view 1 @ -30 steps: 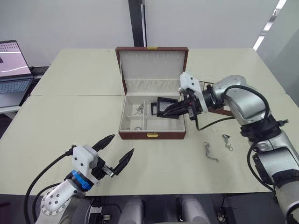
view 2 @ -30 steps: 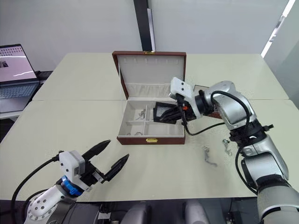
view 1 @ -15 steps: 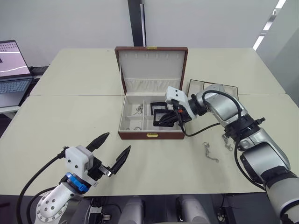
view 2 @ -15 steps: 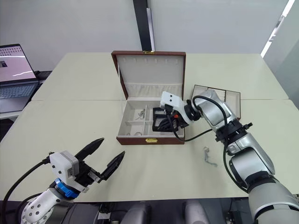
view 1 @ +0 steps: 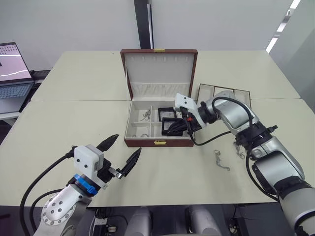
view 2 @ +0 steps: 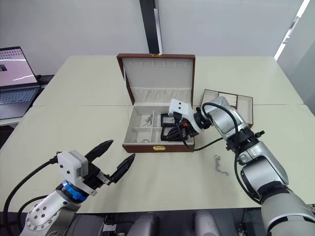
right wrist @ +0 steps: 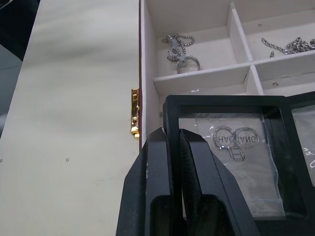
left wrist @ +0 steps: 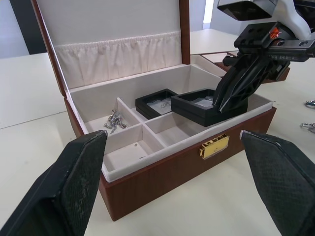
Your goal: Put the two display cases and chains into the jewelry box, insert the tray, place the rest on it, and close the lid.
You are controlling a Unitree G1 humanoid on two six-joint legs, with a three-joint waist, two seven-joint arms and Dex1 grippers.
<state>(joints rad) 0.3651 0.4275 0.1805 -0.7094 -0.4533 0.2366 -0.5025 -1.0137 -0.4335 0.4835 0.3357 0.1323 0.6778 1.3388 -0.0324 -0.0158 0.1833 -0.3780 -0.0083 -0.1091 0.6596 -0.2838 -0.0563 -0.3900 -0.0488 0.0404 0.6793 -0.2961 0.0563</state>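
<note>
Display case (left wrist: 204, 105) number two hangs tilted over the front right compartment of the jewelry box (view 1: 160, 142), pinched by its frame edge between the two black fingers of the right gripper (left wrist: 231, 101). In the right wrist view those fingers (right wrist: 165, 182) are pressed together on the near rim of the case, whose clear window shows small rings and printed lettering beneath it. The first display case (left wrist: 157, 104) lies flat in the rear right compartment, just behind the held one and partly overlapped by it.

On the box's left side, one silver chain (right wrist: 178, 49) sits in the front left compartment and another chain (left wrist: 113, 120) is bunched in the rear left compartment. The lid (view 1: 159, 69) stands upright behind, its cream lining and gathered pocket facing forward, and the gold clasp (left wrist: 213, 146) is at the middle of the front wall.

The brown tray (view 1: 225, 93) rests on the cream table (view 1: 74, 132) just beyond the right arm, near the box's right side. Two more chains (view 1: 221, 161) and (view 1: 239, 153) lie on the table to the right of the box, well apart from it.

The left gripper (view 1: 120, 155) hovers above the table in front of the box's left corner, its jaws spread wide and holding nothing. A laptop (view 1: 14, 69) sits at the far left edge.
</note>
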